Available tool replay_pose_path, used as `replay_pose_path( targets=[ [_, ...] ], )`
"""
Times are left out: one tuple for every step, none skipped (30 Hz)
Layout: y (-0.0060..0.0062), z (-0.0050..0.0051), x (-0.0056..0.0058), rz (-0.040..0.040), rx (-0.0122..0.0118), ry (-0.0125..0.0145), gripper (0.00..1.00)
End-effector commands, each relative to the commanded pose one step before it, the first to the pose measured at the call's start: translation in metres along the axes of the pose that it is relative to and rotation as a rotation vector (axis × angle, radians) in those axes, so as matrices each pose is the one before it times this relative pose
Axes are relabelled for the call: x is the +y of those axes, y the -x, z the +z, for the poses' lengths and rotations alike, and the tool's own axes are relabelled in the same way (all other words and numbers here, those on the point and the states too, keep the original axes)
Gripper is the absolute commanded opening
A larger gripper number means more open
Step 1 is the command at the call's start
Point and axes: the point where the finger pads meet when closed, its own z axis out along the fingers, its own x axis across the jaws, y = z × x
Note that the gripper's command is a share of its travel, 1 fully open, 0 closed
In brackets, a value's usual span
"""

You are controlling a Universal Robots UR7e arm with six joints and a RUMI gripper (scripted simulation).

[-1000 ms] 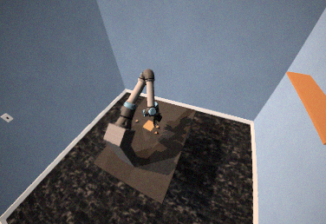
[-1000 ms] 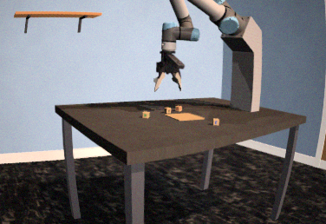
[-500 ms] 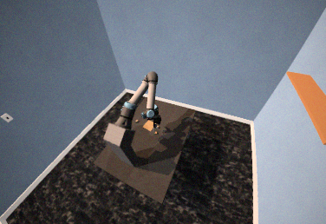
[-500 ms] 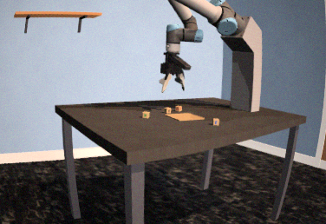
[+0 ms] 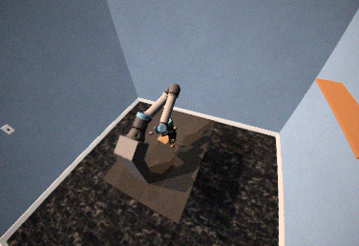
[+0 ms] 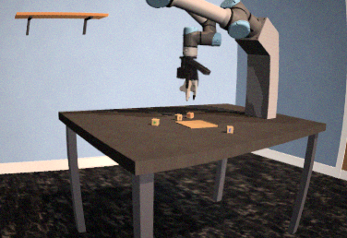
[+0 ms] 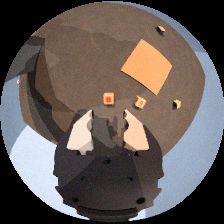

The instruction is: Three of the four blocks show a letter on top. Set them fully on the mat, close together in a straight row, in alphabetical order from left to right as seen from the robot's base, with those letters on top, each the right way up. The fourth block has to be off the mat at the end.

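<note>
My gripper [image 6: 190, 99] [image 7: 108, 110] is partly open and empty, well above the table. A block with a red B on top [image 6: 190, 115] [image 7: 108, 99] lies just ahead of the fingertips in the wrist view, off the mat. A second block [image 6: 178, 117] [image 7: 140, 102] sits right of it there, its mark too blurred to read. A third block [image 6: 155, 122] [image 7: 177, 104] with a green mark in the exterior view lies farther right. A fourth block [image 6: 230, 129] [image 7: 160, 29] with a blue-purple mark lies beyond the mat. The orange mat [image 5: 163, 139] [image 6: 197, 124] [image 7: 147, 67] bears no block.
The brown table [image 5: 178, 210] [image 6: 134, 150] [image 7: 90, 35] carries the blocks and mat. The arm's pedestal [image 5: 128, 148] [image 6: 273, 79] stands at the table's right in the exterior view. An orange wall shelf [image 5: 341, 115] [image 6: 62, 15] is away from the table.
</note>
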Motion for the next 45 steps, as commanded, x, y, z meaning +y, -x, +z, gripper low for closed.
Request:
replay_pose_path(
  targets=[
    [0.00079,-0.00008,0.00006,-0.00468,0.00417,0.00164,0.37],
    [0.00000,0.00000,0.00000,0.00000,0.00000,0.00000,0.37],
    [0.00000,0.00000,0.00000,0.00000,0.00000,0.00000,0.37],
    [0.00000,0.00000,0.00000,0.00000,0.00000,0.00000,0.37],
    [0.00000,0.00000,0.00000,0.00000,0.00000,0.00000,0.37],
    [0.00000,0.00000,0.00000,0.00000,0.00000,0.00000,0.37],
    [0.00000,0.00000,0.00000,0.00000,0.00000,0.00000,0.37],
    [0.00000,0.00000,0.00000,0.00000,0.00000,0.00000,0.37],
    [0.00000,0.00000,0.00000,0.00000,0.00000,0.00000,0.37],
    [0.00000,0.00000,0.00000,0.00000,0.00000,0.00000,0.37],
    [0.00000,0.00000,0.00000,0.00000,0.00000,0.00000,0.37],
    [0.00000,0.00000,0.00000,0.00000,0.00000,0.00000,0.37],
    [0.00000,0.00000,0.00000,0.00000,0.00000,0.00000,0.37],
    [0.00000,0.00000,0.00000,0.00000,0.00000,0.00000,0.37],
    [0.00000,0.00000,0.00000,0.00000,0.00000,0.00000,0.37],
    [0.00000,0.00000,0.00000,0.00000,0.00000,0.00000,0.37],
    [0.00000,0.00000,0.00000,0.00000,0.00000,0.00000,0.37],
    [0.00000,0.00000,0.00000,0.00000,0.00000,0.00000,0.37],
    [0.00000,0.00000,0.00000,0.00000,0.00000,0.00000,0.37],
    [0.00000,0.00000,0.00000,0.00000,0.00000,0.00000,0.37],
    [0.00000,0.00000,0.00000,0.00000,0.00000,0.00000,0.37],
    [0.00000,0.00000,0.00000,0.00000,0.00000,0.00000,0.37],
    [0.00000,0.00000,0.00000,0.00000,0.00000,0.00000,0.37],
    [0.00000,0.00000,0.00000,0.00000,0.00000,0.00000,0.37],
    [0.00000,0.00000,0.00000,0.00000,0.00000,0.00000,0.37],
    [0.00000,0.00000,0.00000,0.00000,0.00000,0.00000,0.37],
    [0.00000,0.00000,0.00000,0.00000,0.00000,0.00000,0.37],
    [0.00000,0.00000,0.00000,0.00000,0.00000,0.00000,0.37],
    [0.00000,0.00000,0.00000,0.00000,0.00000,0.00000,0.37],
    [0.00000,0.00000,0.00000,0.00000,0.00000,0.00000,0.37],
    [0.00000,0.00001,0.00000,0.00000,0.00000,0.00000,0.37],
    [0.00000,0.00003,0.00000,0.00000,0.00000,0.00000,0.37],
    [0.00000,0.00006,0.00000,0.00000,0.00000,0.00000,0.37],
    [0.00000,0.00010,0.00000,0.00000,0.00000,0.00000,0.37],
    [0.00000,0.00015,0.00000,0.00000,0.00000,0.00000,0.37],
    [0.00000,0.00020,0.00000,0.00000,0.00000,0.00000,0.37],
    [0.00000,0.00000,0.00000,0.00000,0.00000,0.00000,0.37],
    [0.00000,0.00000,0.00000,0.00000,0.00000,0.00000,0.37],
    [0.00000,0.00026,0.00000,0.00000,0.00000,0.00000,0.37],
    [0.00000,0.00032,0.00000,0.00000,0.00000,0.00000,0.37],
    [0.00000,0.00038,0.00000,0.00000,0.00000,0.00000,0.37],
    [0.00000,0.00045,0.00000,0.00000,0.00001,0.00001,0.37],
    [0.00000,0.00052,0.00000,0.00000,0.00001,0.00001,0.37],
    [0.00000,0.00058,0.00000,0.00000,0.00001,0.00001,0.37],
    [0.00000,0.00065,-0.00001,0.00000,0.00002,0.00001,0.37]
  ],
)
